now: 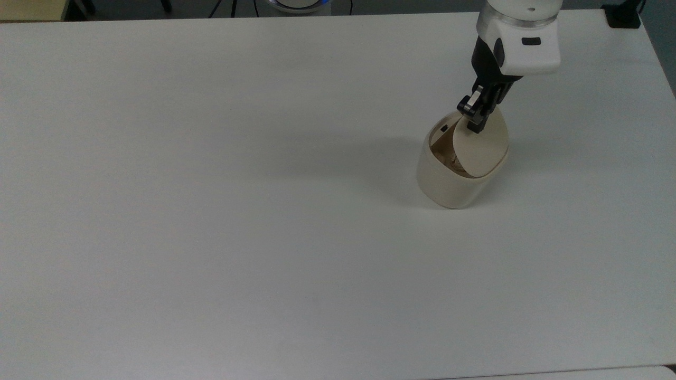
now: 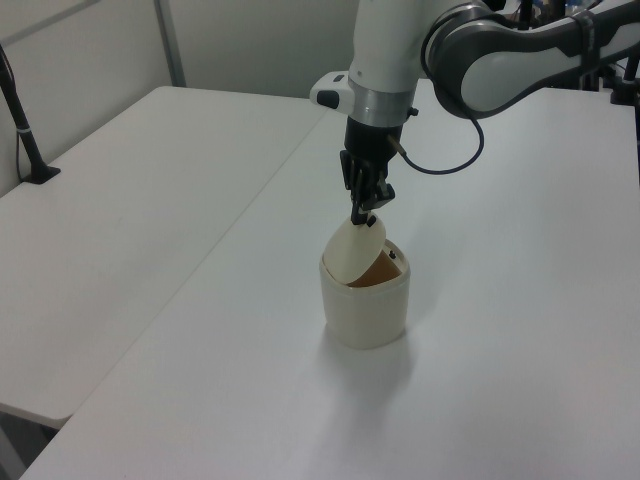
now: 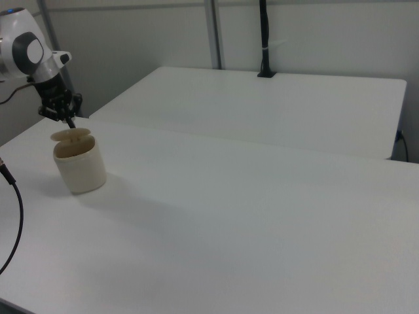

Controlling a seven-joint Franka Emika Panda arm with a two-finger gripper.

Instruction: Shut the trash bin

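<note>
Gripper (image 1: 474, 124) of mine hung just over the trash bin (image 1: 449, 182) in the top view, with its black tip touching the top edge of the lid (image 1: 480, 150). My fingers were pressed together. The lid leaned over the hole and covered most of it. A dark gap stayed on the bin's side toward the top view's left, next to the small black mark (image 1: 443, 127) on the rim. The bin stood on the white table (image 1: 211, 211).

My gripper (image 2: 364, 212) came straight down onto the bin (image 2: 366, 305) in the left view. Its tip met the high edge of the lid (image 2: 353, 252), and the lid was tilted, not flat. I could see brown inside the bin behind the lid.

My gripper (image 3: 68, 122) was right above the bin (image 3: 80, 165) in the right view. The lid (image 3: 72, 135) sat near the rim, lifted a little. The bin was close to the table's edge at the right view's left.
</note>
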